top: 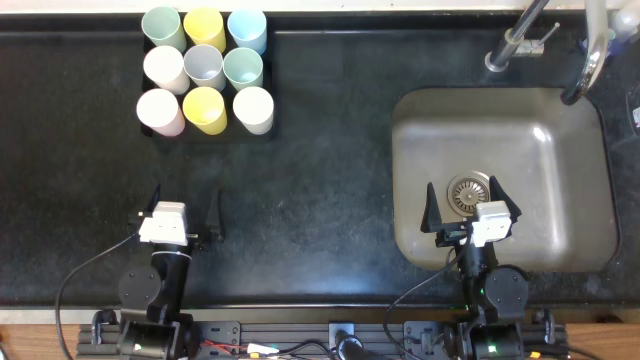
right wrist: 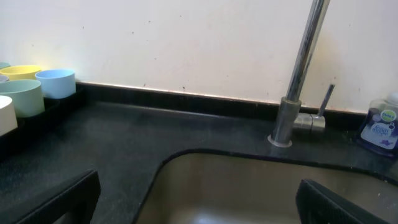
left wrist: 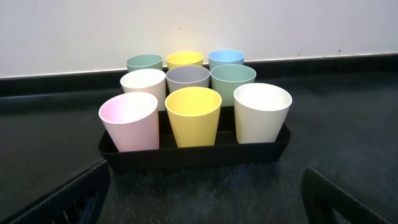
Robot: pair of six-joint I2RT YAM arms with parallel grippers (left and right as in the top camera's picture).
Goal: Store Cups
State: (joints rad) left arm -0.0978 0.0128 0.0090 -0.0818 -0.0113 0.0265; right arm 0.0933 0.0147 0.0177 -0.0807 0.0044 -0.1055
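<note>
Nine cups [top: 204, 70] are seated upright in a black tray [left wrist: 193, 155] — three rows of three — at the far left of the counter [top: 320, 200]. The left gripper [top: 187, 212] is held apart from the tray, facing it, fingers spread, nothing grasped. The right gripper [top: 467, 203] is positioned over the sink [top: 560, 180] — fingers likewise spread, empty.
</note>
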